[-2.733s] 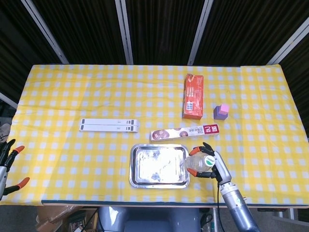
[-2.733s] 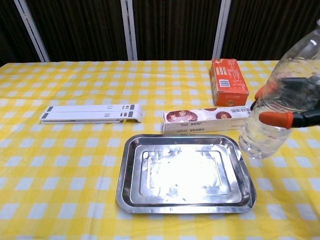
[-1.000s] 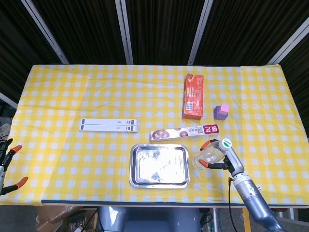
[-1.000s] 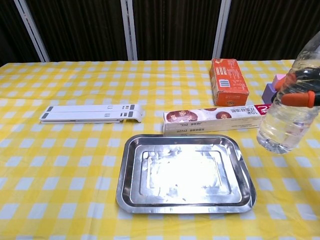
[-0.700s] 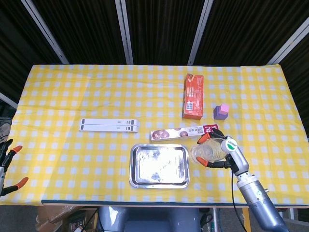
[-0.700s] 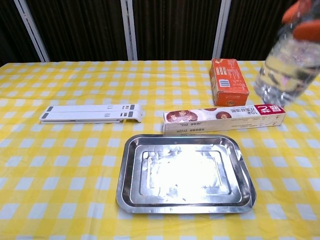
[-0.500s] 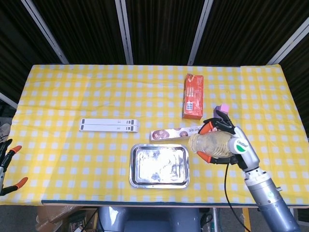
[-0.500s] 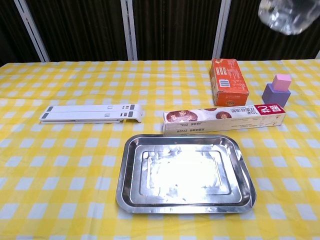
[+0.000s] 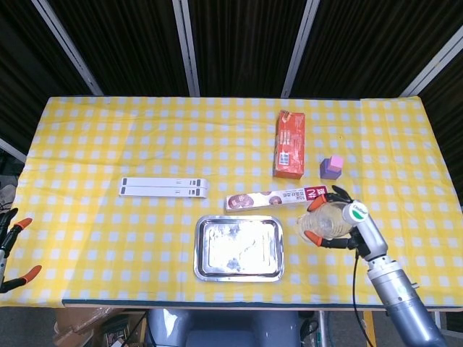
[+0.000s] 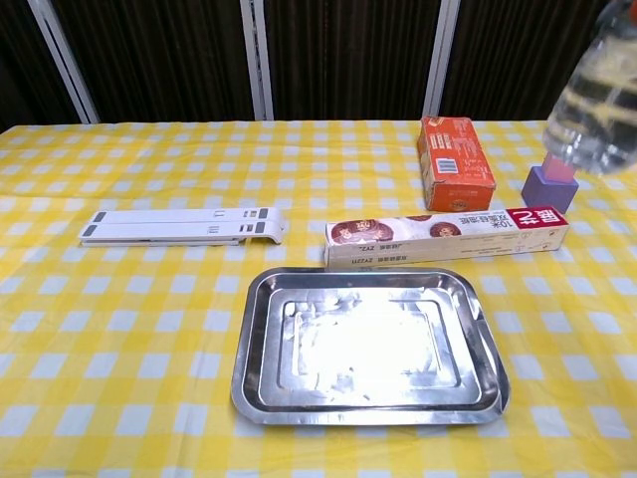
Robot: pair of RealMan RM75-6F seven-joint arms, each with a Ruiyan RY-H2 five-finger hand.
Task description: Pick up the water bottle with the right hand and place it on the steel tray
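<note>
My right hand grips a clear water bottle with a white and green cap, held in the air just right of the steel tray. In the chest view the bottle shows blurred at the top right, high above the table; the hand itself is not seen there. The steel tray lies bare at the table's near middle. My left hand hangs off the table's left edge with its orange-tipped fingers apart and nothing in them.
A long foil box lies just beyond the tray. An orange carton and a purple block stand farther back right. A white folded stand lies to the left on the yellow checked cloth.
The right hand raised the bottle from beside the tray and swung it up. Since half a second ago it has come down again and shifted right. The left hand stayed put.
</note>
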